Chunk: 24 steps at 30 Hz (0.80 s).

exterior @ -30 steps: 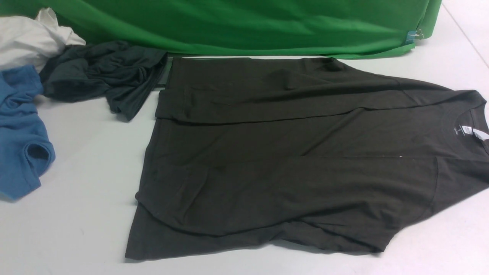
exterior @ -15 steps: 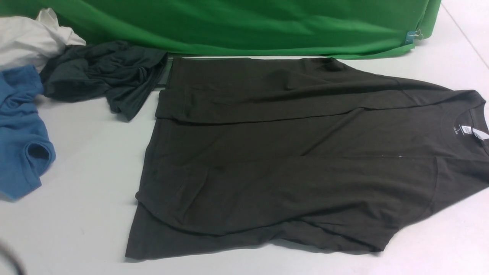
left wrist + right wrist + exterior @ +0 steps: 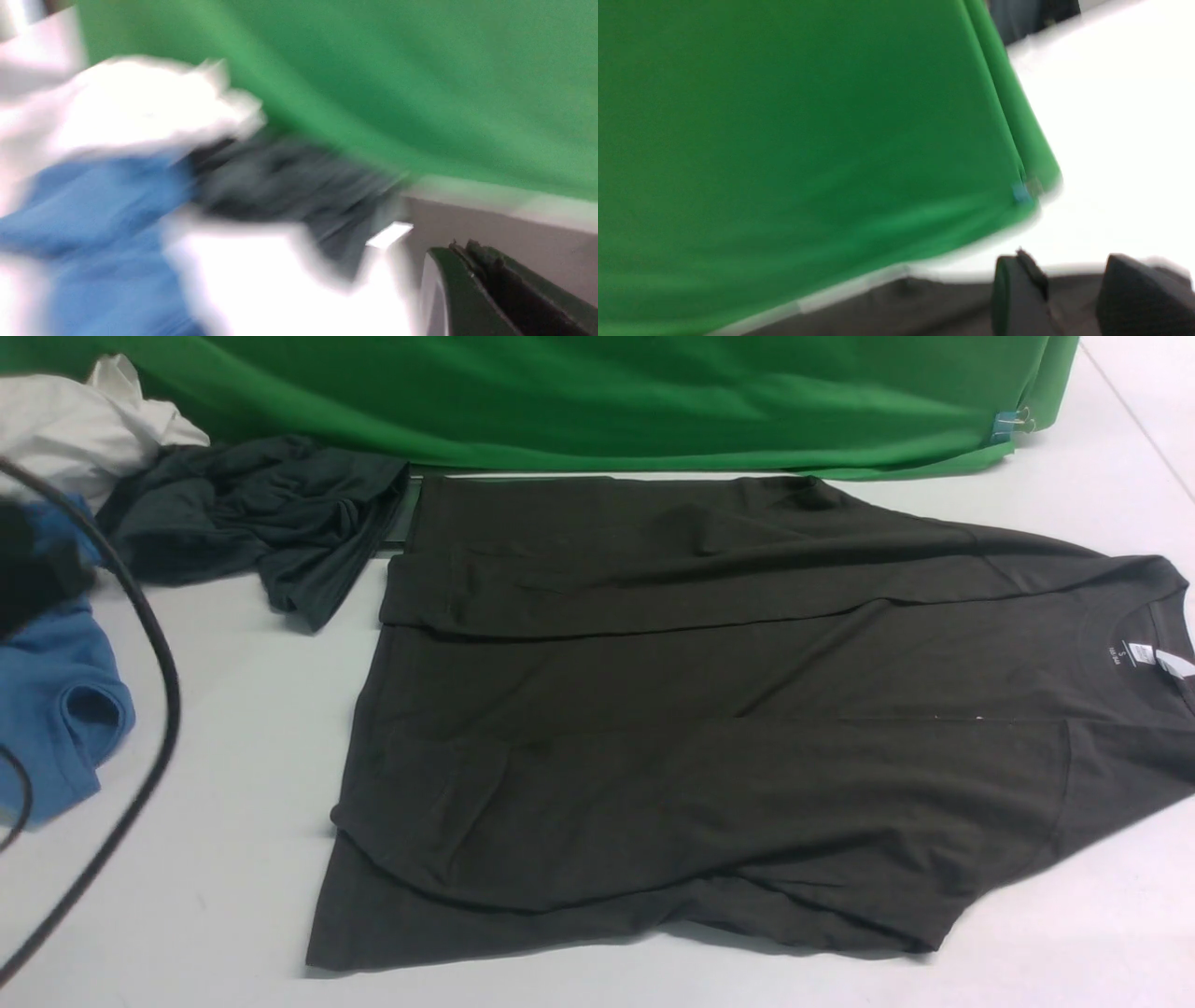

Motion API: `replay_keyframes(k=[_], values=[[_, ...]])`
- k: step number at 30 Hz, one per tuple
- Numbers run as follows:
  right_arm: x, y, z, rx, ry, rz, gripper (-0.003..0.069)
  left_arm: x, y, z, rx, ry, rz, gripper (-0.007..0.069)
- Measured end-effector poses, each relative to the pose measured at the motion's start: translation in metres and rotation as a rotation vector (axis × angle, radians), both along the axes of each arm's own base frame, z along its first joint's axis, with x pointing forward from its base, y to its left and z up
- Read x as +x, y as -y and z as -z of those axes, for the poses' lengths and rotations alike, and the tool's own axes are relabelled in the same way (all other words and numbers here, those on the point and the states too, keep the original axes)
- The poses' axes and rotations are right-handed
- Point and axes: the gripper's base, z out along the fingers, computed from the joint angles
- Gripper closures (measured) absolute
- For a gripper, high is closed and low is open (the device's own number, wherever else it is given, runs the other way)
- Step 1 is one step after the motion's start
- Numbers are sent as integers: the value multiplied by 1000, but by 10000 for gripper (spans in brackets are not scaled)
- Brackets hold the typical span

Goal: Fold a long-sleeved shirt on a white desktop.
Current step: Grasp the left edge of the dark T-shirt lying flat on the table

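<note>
With the shirt [image 3: 709, 737] flat on the desk [image 3: 233, 728] (sleeves folded in), the left pincer [image 3: 462, 252] pressed together and the right pincer [image 3: 1069, 268] apparently spread and empty in a blurred view, the cable [image 3: 173, 709] beside the blue shirt [image 3: 56, 709] may snag and drag it.

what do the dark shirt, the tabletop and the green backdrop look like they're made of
The long-sleeved shirt looks like soft, matte knit, probably cotton jersey: limp, shallow creases, no shine. The white desktop seems hard, smooth, matte, perhaps laminate or painted board: flat, with soft shadows only. The green backdrop is thin cloth with a slight sheen, draping in long folds.
</note>
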Motion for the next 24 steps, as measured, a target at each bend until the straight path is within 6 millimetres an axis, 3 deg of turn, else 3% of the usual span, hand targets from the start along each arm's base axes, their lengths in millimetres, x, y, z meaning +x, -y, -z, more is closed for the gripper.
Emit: replay_keyframes(k=[3,6,9,13,16,19,24], values=[[1,0,3,-9,-23,-4,417,2,-10,22,30,-244,-110,605],[1,0,2,-27,-20,-9,417,9,-9,46,-76,-442,-154,605],[1,-2,2,-52,-20,-24,417,25,12,74,-275,-649,-22,605],[1,-12,1,-111,-11,-90,417,43,44,84,-447,-735,311,605],[0,-22,1,-174,-6,-158,417,64,65,61,-533,-612,587,605],[-1,-34,2,-198,-12,-228,417,86,69,28,-534,-499,663,605],[-8,-58,12,-274,-96,-394,417,112,60,-25,-349,-448,645,605]])
